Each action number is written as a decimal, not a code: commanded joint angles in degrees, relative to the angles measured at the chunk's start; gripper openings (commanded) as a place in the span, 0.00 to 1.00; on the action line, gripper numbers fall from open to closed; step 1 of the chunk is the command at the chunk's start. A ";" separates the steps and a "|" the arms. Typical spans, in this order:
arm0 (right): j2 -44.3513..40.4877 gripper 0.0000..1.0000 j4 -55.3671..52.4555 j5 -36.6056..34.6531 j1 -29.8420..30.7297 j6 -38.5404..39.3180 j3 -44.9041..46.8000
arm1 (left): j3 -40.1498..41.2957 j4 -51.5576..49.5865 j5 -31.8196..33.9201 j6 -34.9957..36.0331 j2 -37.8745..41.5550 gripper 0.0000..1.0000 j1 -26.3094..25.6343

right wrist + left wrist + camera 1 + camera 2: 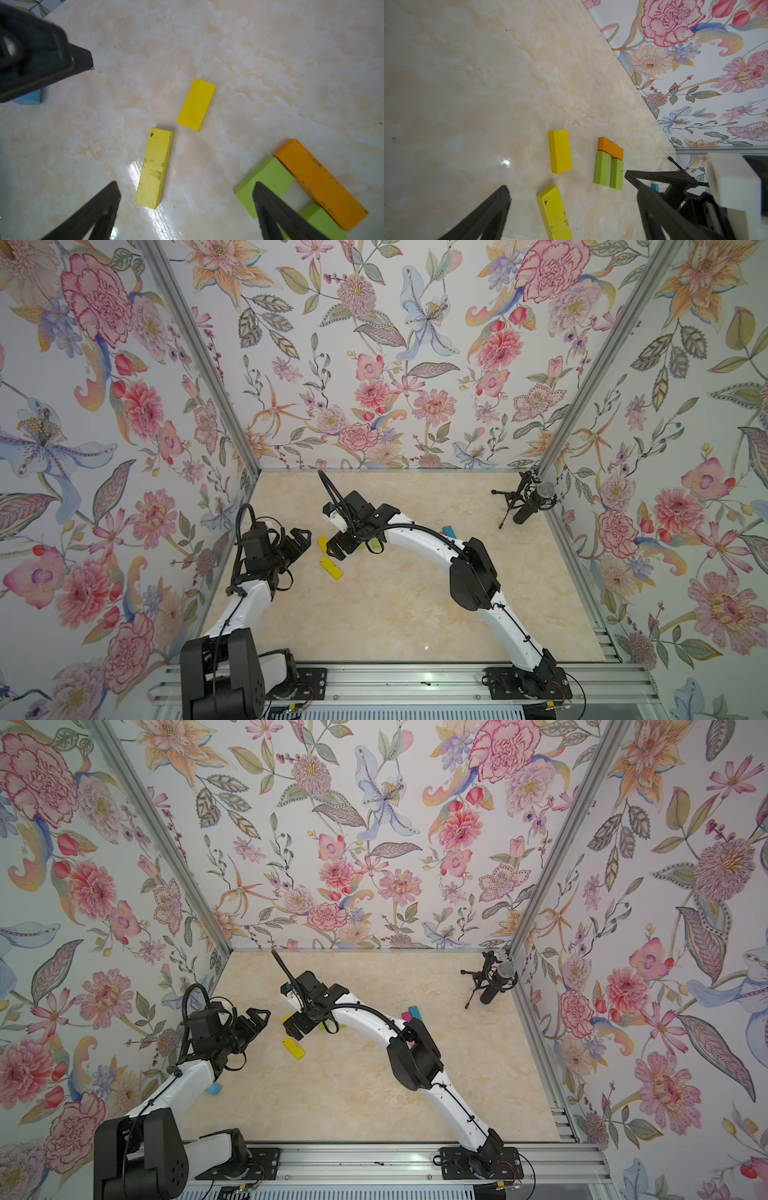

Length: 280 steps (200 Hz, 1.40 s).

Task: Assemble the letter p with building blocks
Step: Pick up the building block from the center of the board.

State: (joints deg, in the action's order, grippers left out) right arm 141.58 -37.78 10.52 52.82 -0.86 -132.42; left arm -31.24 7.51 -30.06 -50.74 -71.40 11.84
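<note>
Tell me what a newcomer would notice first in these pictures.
The loud floral wallpaper on all three walls hits first. Next, on the marble table, two yellow blocks lie apart, and an orange block sits across the ends of two lime green blocks. The left gripper and right gripper hang open near them.

On the marble-pattern bench, two yellow rectangular wooden blocks lie apart, left of centre: the front yellow block nearer the front edge, the rear yellow block behind it. To their right, two lime green rectangular wooden blocks lie side by side, and an orange rectangular wooden block lies across one end of both. Further right, a pink rectangular wooden block lies just beside a teal rectangular wooden block. A light blue wooden block lies near the left edge. A black metal microphone on a tripod stands in the far right corner.
</note>
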 commanded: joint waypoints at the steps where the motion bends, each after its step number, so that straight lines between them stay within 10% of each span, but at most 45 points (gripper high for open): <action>1: 4.31 0.97 -2.33 1.03 -1.15 -3.01 -5.39 | -0.45 7.26 -2.58 -3.49 -2.61 0.94 0.88; 59: 6.44 0.88 -2.77 0.21 -2.21 -9.10 -7.46 | -6.94 4.75 -4.98 1.56 -13.56 0.85 0.52; 123: -6.80 0.86 2.60 -8.24 -3.11 -11.31 4.11 | -19.83 -11.02 6.73 11.32 -22.05 0.84 -6.90; 176: -28.25 0.87 16.06 -9.97 -6.99 -17.26 31.96 | -29.77 -18.61 8.96 4.88 -29.17 0.82 -10.39; 216: -35.72 0.87 17.44 -9.65 -9.44 -18.03 40.56 | -39.68 -33.13 23.22 -1.79 -31.86 0.68 -14.80; 280: -37.95 0.87 20.14 -7.12 -10.63 -19.74 46.55 | -48.02 -47.63 26.02 -5.34 -38.68 0.59 -19.22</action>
State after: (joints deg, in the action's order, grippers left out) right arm 104.68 -20.01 2.42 42.59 -19.03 -87.18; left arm -77.01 -28.45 -9.54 -53.25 -106.00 -6.81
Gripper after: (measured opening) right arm 0.868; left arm 0.611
